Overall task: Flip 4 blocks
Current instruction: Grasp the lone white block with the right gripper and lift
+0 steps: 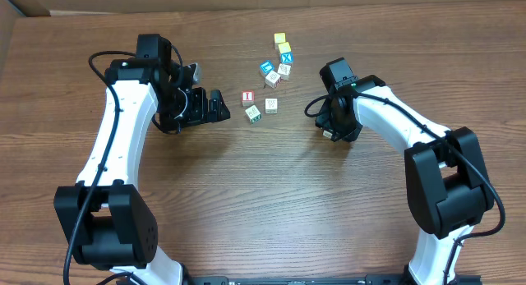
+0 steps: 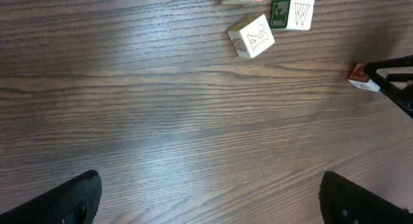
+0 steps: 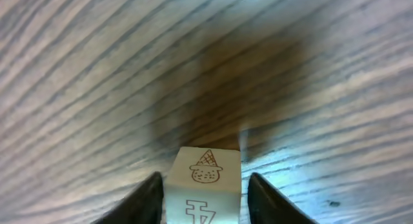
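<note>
**Right gripper astride the ice-cream block, left gripper wide and empty**

In the right wrist view, the right gripper [image 3: 205, 180] has a cream block [image 3: 204, 167] squarely between its two dark fingers [image 3: 141, 201]. One finger is close against each side of the block. The jaws are partly open, about as wide as the block. I cannot tell whether they are pressing on it or only flanking it. The block sits at the fingertips, with the wooden table [image 3: 97, 69] and a dark shadow beyond it.

The block's upper face carries a small line drawing of an ice-cream cone. The face toward the camera shows the top of a character that looks like a 4, cut off by the frame edge.

From overhead I see this gripper off to the right of the other blocks and apart from them. The block itself shows there as a small pale patch at the fingertips.

The left gripper [image 2: 208, 182] has its jaws spread as wide as they go and holds nothing, with bare table between the fingers. Ahead of it lie a pale block lettered K [image 2: 251, 35] and, just beside that, a block lettered W [image 2: 293, 13] with a green print on its adjoining face. The two are near each other but not touching.

In the overhead view the red-and-white block [image 1: 247, 97] lies nearest the left gripper. Its mark is too small for me to read.
</note>
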Robot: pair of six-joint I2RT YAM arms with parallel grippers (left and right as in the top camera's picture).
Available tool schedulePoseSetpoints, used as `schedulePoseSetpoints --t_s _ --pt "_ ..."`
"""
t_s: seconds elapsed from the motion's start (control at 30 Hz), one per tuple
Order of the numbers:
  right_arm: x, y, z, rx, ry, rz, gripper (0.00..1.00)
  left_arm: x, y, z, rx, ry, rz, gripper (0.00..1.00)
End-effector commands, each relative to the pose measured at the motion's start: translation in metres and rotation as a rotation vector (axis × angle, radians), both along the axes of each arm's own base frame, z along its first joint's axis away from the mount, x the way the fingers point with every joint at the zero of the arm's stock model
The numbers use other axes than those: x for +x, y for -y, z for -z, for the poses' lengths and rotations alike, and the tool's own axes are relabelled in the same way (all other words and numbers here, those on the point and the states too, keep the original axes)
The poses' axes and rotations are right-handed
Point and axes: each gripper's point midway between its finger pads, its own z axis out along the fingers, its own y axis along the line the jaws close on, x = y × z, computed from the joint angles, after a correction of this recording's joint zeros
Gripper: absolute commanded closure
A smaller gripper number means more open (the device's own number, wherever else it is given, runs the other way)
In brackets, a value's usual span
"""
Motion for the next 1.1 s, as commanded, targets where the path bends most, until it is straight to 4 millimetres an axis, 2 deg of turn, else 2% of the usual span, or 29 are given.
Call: schedulePoseSetpoints --t_s 0.0,0.07,0.1,0.17,0.23,0.33,0.4,0.5,0.7,1.0,1.07 --pt "0.008 -0.001 -0.012 -0.005 0.025 -0.002 0.63 0.006 -0.003 0.000 0.009 0.002 -0.021 0.00" --pt "0.009 -0.002 -0.020 -0.009 0.020 -0.018 0.66 0.006 -0.003 0.000 0.009 0.002 -0.021 0.00" --pt "0.010 -0.002 -0.024 -0.012 0.019 -0.036 0.75 0.006 -0.003 0.000 0.009 0.002 -0.021 0.00" --pt "0.010 -0.003 -0.036 -0.015 0.011 -0.054 0.80 0.006 -0.003 0.000 0.009 0.002 -0.021 0.00" --pt "0.009 -0.005 -0.047 0.000 -0.001 -0.057 0.80 0.006 -0.003 0.000 0.009 0.002 -0.021 0.00" --pt "0.002 -0.020 -0.066 0.077 -0.027 -0.109 0.77 0.006 -0.003 0.000 0.009 0.002 -0.021 0.00" --pt "-0.006 -0.036 -0.079 0.165 -0.047 -0.208 0.73 0.006 -0.003 0.000 0.009 0.002 -0.021 0.00" --pt "-0.025 -0.049 -0.092 0.260 -0.110 -0.273 0.72 0.006 -0.003 0.000 0.009 0.002 -0.021 0.00" --pt "-0.072 -0.043 -0.094 0.245 -0.288 -0.323 0.75 0.006 -0.003 0.000 0.009 0.002 -0.021 0.00" --pt "-0.094 -0.062 -0.095 0.224 -0.330 -0.395 0.75 0.006 -0.003 0.000 0.009 0.002 -0.021 0.00" --pt "-0.096 -0.067 -0.095 0.223 -0.326 -0.409 0.70 0.006 -0.003 0.000 0.009 0.002 -0.021 0.00"
